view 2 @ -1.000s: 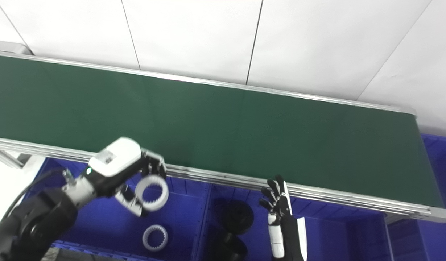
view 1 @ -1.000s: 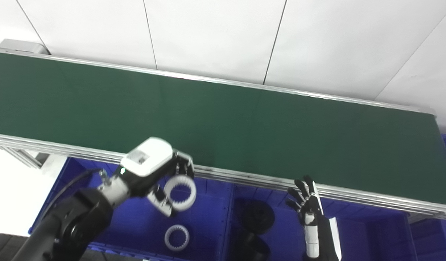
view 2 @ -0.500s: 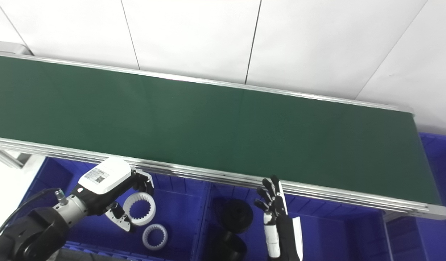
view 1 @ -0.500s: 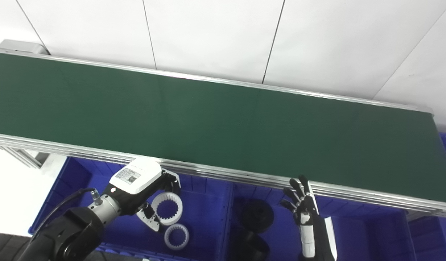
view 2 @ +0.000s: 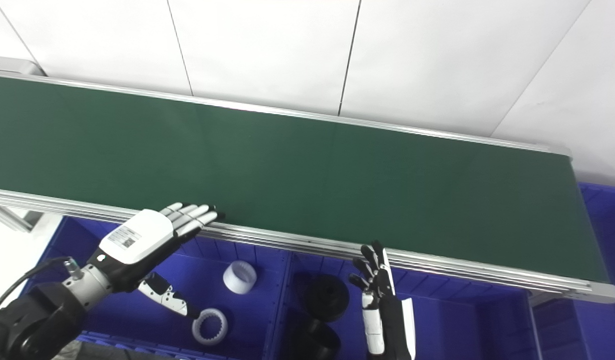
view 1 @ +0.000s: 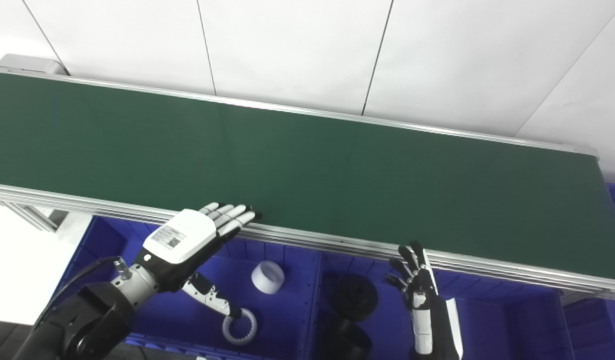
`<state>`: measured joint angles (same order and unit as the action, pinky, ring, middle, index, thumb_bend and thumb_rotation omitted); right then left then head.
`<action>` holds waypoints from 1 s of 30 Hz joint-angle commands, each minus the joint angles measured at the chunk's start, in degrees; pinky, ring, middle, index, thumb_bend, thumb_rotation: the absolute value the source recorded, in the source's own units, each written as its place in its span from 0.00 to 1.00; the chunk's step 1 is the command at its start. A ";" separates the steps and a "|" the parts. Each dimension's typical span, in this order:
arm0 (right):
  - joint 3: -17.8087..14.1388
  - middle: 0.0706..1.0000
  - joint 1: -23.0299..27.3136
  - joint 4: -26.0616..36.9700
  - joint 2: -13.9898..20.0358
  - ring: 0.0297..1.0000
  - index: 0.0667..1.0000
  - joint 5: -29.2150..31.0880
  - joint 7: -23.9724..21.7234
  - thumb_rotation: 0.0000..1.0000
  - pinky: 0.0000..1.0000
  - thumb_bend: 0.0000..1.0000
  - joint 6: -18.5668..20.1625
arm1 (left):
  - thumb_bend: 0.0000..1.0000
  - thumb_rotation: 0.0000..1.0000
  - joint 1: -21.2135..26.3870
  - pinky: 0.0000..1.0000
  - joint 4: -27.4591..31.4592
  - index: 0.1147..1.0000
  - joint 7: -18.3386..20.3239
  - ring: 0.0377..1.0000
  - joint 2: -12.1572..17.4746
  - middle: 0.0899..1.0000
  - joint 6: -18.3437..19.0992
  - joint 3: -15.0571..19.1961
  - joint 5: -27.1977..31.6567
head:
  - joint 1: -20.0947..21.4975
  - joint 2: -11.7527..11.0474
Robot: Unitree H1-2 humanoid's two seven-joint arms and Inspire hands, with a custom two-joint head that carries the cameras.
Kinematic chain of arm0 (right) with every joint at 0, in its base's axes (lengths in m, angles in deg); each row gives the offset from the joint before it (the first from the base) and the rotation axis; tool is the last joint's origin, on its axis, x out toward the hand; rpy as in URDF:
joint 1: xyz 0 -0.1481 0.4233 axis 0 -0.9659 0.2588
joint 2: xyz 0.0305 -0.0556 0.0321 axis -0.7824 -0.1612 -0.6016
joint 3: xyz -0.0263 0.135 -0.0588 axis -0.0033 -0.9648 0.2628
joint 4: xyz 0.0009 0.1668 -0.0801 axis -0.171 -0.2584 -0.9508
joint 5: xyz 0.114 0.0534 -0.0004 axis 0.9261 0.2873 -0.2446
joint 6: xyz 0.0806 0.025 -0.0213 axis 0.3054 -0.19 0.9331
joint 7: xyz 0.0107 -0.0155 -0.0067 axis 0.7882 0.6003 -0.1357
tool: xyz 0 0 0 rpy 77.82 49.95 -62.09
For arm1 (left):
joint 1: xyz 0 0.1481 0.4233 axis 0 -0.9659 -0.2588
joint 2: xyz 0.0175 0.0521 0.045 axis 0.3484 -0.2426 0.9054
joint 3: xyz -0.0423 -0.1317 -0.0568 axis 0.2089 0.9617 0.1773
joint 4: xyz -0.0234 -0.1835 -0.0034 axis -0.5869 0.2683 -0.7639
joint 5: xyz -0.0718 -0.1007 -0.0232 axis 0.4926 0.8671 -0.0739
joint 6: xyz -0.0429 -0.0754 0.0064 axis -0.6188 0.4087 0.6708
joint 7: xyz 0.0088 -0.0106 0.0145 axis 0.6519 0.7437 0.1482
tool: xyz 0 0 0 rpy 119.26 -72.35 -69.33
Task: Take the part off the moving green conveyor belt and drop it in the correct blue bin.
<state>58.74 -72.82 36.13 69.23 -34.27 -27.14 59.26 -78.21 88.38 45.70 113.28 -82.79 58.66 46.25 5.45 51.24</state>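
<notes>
Below the near rail of the green conveyor belt [view 1: 307,165], left hand [view 1: 187,240] spread flat, fingers [view 1: 230,216] apart and reaching over the rail onto the belt edge, thumb hanging down into the left blue bin [view 1: 287,305]; holds nothing. White ring part [view 1: 268,276] sits in that bin below the rail, tilted on edge, possibly in mid-fall; hard to tell. Second white toothed ring [view 1: 240,326] lies flat nearer the bin's front, just by the thumb tip. Middle blue bin [view 1: 387,320], also below the belt, holds two black round parts [view 1: 356,298]. Right hand [view 1: 416,287] upright over that bin, fingers apart, empty, fingertips near the rail. Belt itself bare.
</notes>
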 commanded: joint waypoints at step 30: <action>1.23 0.97 3.66 -7.50 -14.20 0.94 0.94 -11.64 20.91 1.00 0.91 0.74 -8.97 | 0.73 0.71 -5.31 1.00 5.50 1.00 -3.62 1.00 -18.52 1.00 22.85 16.57 57.30 | 33.39 -1.02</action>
<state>55.74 -70.44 28.24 63.63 -45.95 -7.31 51.16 -84.53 92.96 41.32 94.27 -55.91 75.56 104.06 38.85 50.18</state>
